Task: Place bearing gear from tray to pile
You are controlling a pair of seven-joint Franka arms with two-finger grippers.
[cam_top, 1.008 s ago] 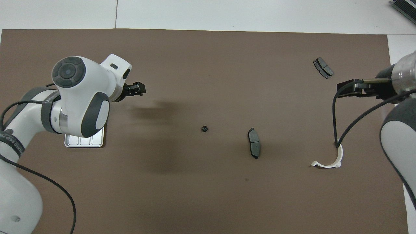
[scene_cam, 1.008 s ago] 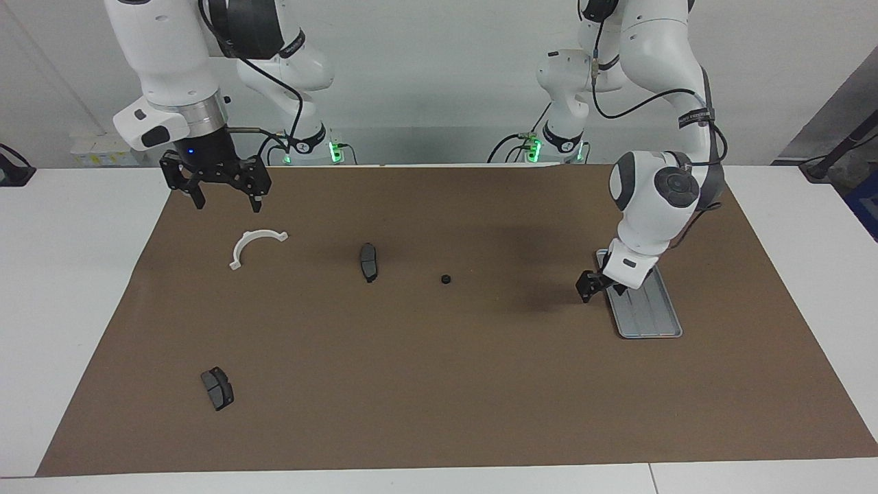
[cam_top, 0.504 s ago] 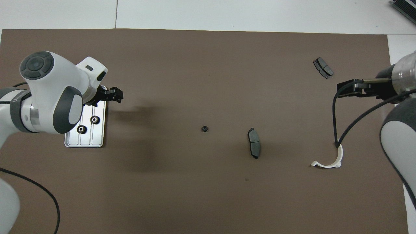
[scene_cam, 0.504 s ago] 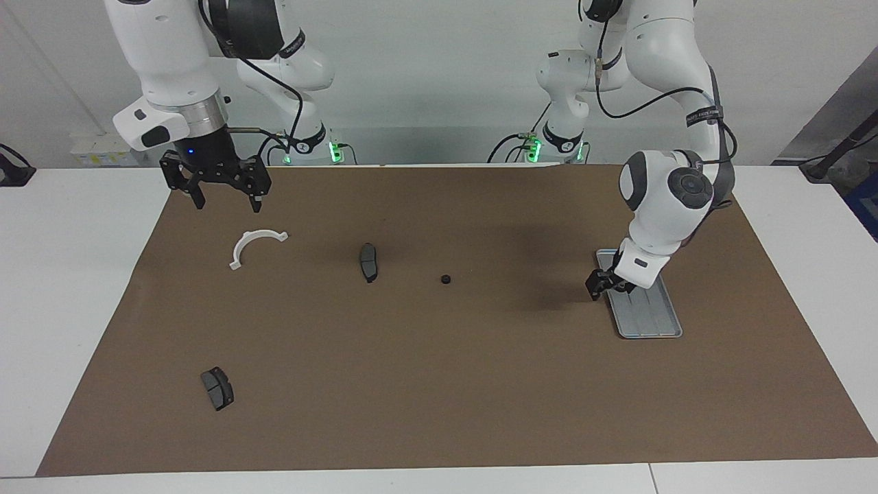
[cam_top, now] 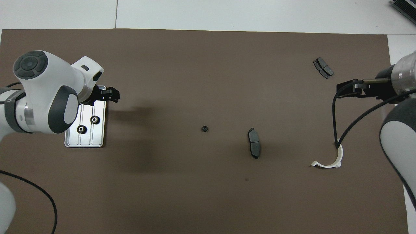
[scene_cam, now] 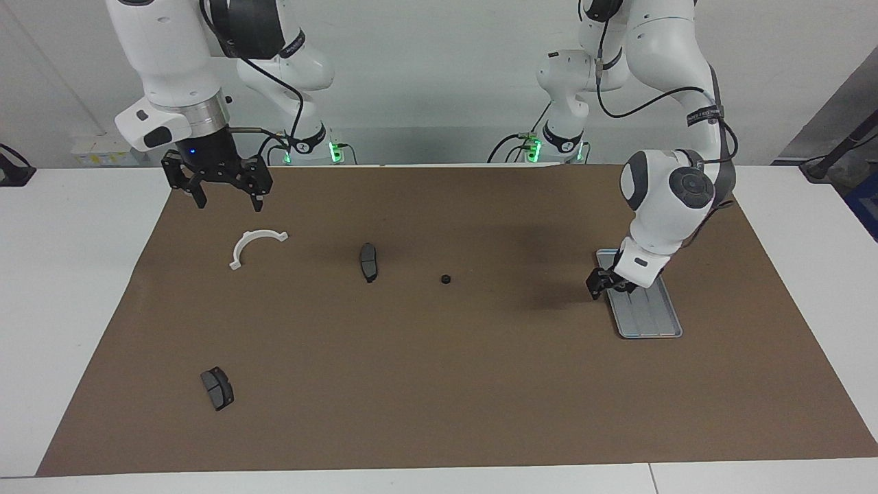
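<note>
The silver-grey tray [cam_top: 85, 143] [scene_cam: 651, 324] lies at the left arm's end of the brown mat. Two bearing gears [cam_top: 94, 119] [cam_top: 81, 129] sit in it; my left hand hides them in the facing view. A third bearing gear [scene_cam: 446, 279] [cam_top: 204, 129] rests on the mat mid-table. My left gripper [scene_cam: 597, 285] [cam_top: 112, 95] hangs open and holds nothing, low over the tray's edge that faces the table's middle. The pile is scattered: a white half-ring bracket [scene_cam: 251, 243] [cam_top: 332, 161] and two brake pads [scene_cam: 369, 261] [scene_cam: 217, 388]. My right gripper [scene_cam: 228, 203] waits open above the mat beside the bracket.
The brown mat [scene_cam: 439, 384] covers most of the white table. One brake pad [cam_top: 254, 147] lies between the loose gear and the bracket. The other brake pad [cam_top: 323, 67] lies farther from the robots, at the right arm's end.
My left arm has drawn back from the table's middle toward the tray, uncovering the two gears in the overhead view. The right arm has not moved.
</note>
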